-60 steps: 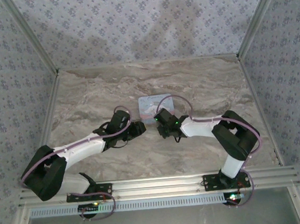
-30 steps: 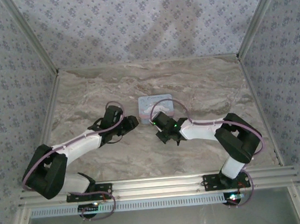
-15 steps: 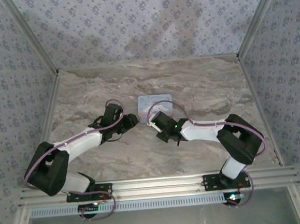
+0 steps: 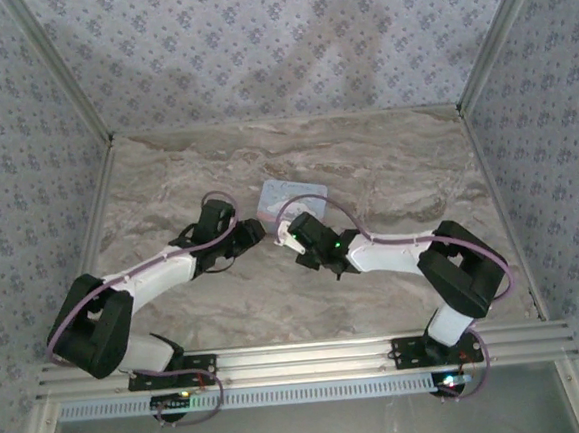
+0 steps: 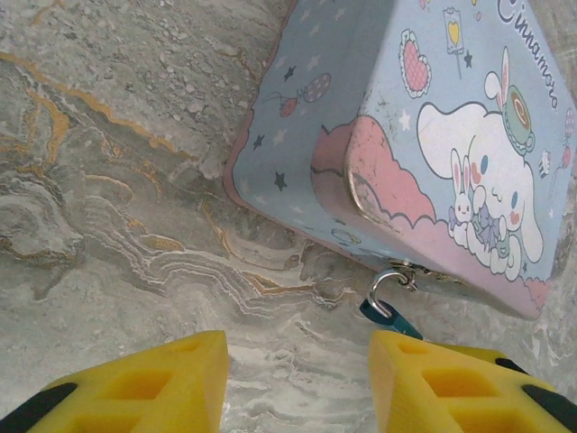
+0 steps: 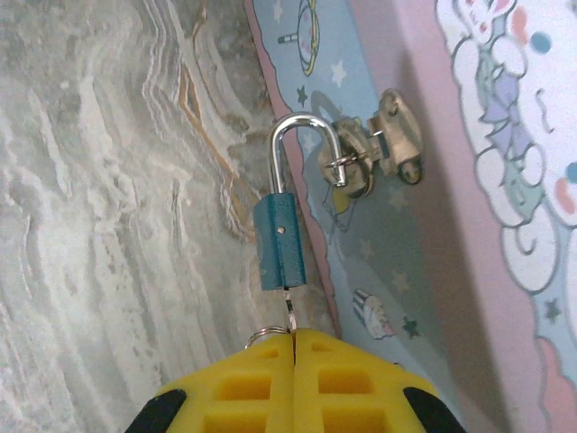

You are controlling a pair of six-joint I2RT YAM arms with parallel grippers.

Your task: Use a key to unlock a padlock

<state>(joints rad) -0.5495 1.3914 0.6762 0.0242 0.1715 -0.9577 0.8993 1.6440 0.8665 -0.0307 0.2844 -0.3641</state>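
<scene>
Padlock (image 6: 278,239), tiny blue metal with silver shackle, hangs from the pale-blue cartoon tin (image 6: 361,298); right pincer (image 6: 293,341) clenches its thin key (image 6: 288,311), left pincer (image 5: 297,361) gapes. Off-axis twisting could bend the key.

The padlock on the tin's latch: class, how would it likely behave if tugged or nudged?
The padlock looks like rigid metal, so it probably won't flex. Hooked by its shackle through the latch, it would likely swing rather than slide. Small beside the tin, it is probably light; a hard tug might drag the tin along.
</scene>
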